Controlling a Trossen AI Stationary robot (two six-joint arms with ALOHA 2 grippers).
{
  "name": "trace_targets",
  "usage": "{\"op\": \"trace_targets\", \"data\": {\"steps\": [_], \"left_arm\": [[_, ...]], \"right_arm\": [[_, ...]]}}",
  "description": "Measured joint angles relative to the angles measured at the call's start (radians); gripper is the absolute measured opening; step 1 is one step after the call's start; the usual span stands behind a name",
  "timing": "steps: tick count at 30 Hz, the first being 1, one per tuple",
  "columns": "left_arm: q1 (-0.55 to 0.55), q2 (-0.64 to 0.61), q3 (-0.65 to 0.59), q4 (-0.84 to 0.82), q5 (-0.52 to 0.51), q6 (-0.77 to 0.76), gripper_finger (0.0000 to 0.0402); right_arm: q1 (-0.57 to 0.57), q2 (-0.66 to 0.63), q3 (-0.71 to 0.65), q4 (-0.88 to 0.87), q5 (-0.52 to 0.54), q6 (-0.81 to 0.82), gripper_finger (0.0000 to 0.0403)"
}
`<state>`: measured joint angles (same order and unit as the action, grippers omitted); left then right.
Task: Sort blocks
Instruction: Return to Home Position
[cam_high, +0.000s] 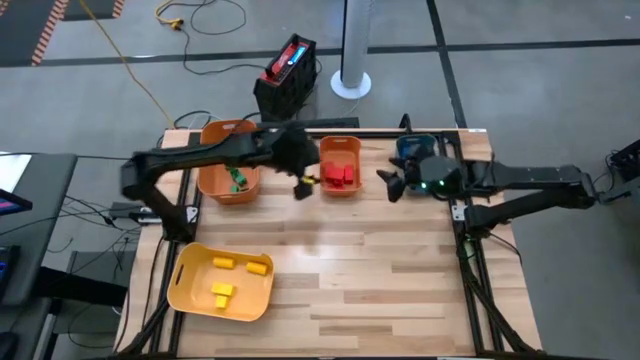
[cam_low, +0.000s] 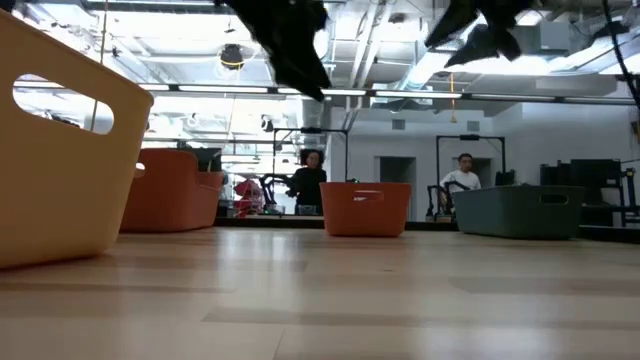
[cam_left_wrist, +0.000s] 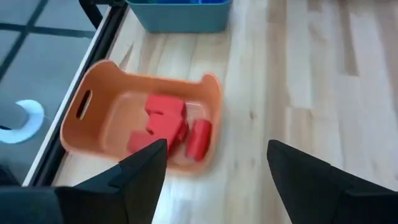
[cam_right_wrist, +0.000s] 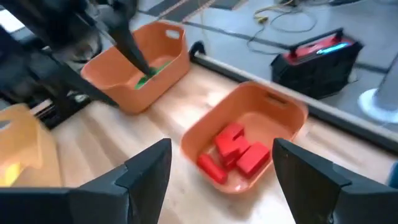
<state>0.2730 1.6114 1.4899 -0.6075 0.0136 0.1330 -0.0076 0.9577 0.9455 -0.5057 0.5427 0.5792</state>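
The left gripper (cam_high: 302, 186) is blurred; the right arm (cam_high: 530, 178) hides the teal bin's (cam_high: 410, 147) inside.

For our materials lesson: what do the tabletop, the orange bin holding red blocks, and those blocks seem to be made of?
Tabletop: wood, probably sealed; pale planks with visible grain and seams, and a slight sheen.
Orange bin: likely moulded plastic; smooth, one even colour, rounded rim, cut-out handle.
Red blocks: seemingly plastic; solid even red with smooth faces.
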Motion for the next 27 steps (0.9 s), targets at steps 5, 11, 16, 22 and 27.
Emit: {"op": "trace_targets", "data": {"steps": [5,11,16,22,27], "left_arm": [[-0.087,-0.233,-0.205,0.023,-0.05,-0.077,0.025],[-0.201,-0.547,-0.506,0.118,-0.141,-0.291,0.0229],[-0.326,-0.731,-0.655,0.118,-0.242,-0.438,0.0214],[-0.447,-0.874,-0.787,0.135,-0.404,-0.522,0.0191],[-0.47,-0.987,-0.946,0.26,-0.423,-0.562,0.0171]], "right_arm": [[0.014,-0.124,-0.199,0.185,-0.127,0.027,0.029],[0.01,-0.222,-0.376,0.267,-0.178,0.158,0.029],[0.017,-0.294,-0.461,0.291,-0.181,0.264,0.0289],[0.017,-0.395,-0.495,0.251,-0.179,0.312,0.0277],[0.012,-0.464,-0.495,0.206,-0.177,0.314,0.0266]]}}
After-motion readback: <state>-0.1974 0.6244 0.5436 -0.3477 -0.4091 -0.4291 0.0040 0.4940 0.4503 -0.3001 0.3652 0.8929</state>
